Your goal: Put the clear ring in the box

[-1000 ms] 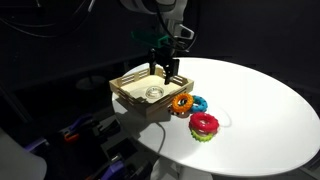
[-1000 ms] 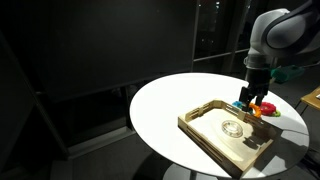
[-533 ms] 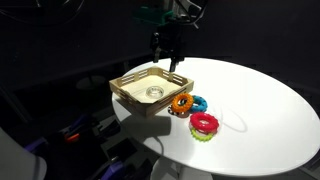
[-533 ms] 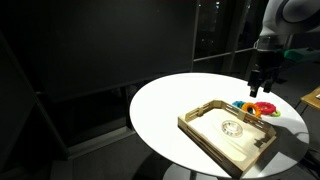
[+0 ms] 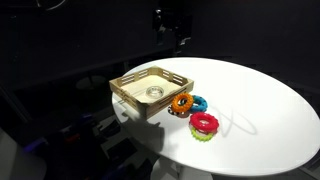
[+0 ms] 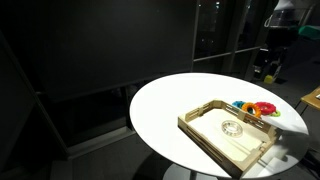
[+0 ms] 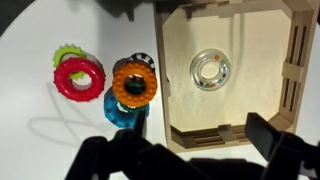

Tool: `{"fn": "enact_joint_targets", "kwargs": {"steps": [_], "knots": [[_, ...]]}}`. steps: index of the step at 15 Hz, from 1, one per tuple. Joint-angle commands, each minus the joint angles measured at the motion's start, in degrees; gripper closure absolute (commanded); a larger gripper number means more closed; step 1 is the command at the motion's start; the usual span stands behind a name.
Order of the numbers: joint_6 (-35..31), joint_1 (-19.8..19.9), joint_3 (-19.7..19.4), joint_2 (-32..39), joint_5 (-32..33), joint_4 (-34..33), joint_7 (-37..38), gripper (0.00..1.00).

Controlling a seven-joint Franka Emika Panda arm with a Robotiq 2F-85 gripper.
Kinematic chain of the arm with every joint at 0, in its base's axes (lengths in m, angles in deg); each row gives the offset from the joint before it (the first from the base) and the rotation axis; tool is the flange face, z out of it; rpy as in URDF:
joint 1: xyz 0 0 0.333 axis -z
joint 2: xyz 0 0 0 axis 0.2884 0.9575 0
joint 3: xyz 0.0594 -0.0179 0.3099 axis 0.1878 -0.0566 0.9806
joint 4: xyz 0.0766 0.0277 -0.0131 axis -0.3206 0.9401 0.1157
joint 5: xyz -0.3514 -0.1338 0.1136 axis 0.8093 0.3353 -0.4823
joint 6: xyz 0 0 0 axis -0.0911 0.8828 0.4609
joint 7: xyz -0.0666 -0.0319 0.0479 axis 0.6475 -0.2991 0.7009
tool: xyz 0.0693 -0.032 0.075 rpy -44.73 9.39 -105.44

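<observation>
The clear ring (image 5: 154,92) lies flat on the pale floor of the box (image 5: 130,98), a shallow light-wood tray at the edge of the white round table. Ring (image 6: 233,127) and box (image 6: 200,130) show in both exterior views. In the wrist view the ring (image 7: 210,70) sits in the middle of the box (image 7: 296,70). My gripper (image 5: 170,25) hangs high above the table, apart from the box, also seen in an exterior view (image 6: 270,65). Its fingers (image 7: 180,140) are spread wide and hold nothing.
Beside the box lie an orange ring (image 7: 134,82) on a blue ring (image 7: 125,108), and a red ring (image 7: 79,76) on a green one (image 7: 68,52). They also show in an exterior view (image 5: 190,103). The white table (image 5: 260,90) stretches beyond them; the surroundings are dark.
My gripper has risen from just above the box's far corner to high over the table. The clear ring stays lying in the box. The coloured rings have not moved.
</observation>
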Motion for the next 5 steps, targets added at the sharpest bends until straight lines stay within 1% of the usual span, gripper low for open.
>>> {"fn": "enact_joint_targets", "kwargs": {"steps": [1,5], "knots": [[0.13,-0.05,-0.05,-0.45,0.03,-0.08,0.01,0.0],[0.1,-0.08,-0.04,0.18,0.02,0.03,0.01,0.0]]}}
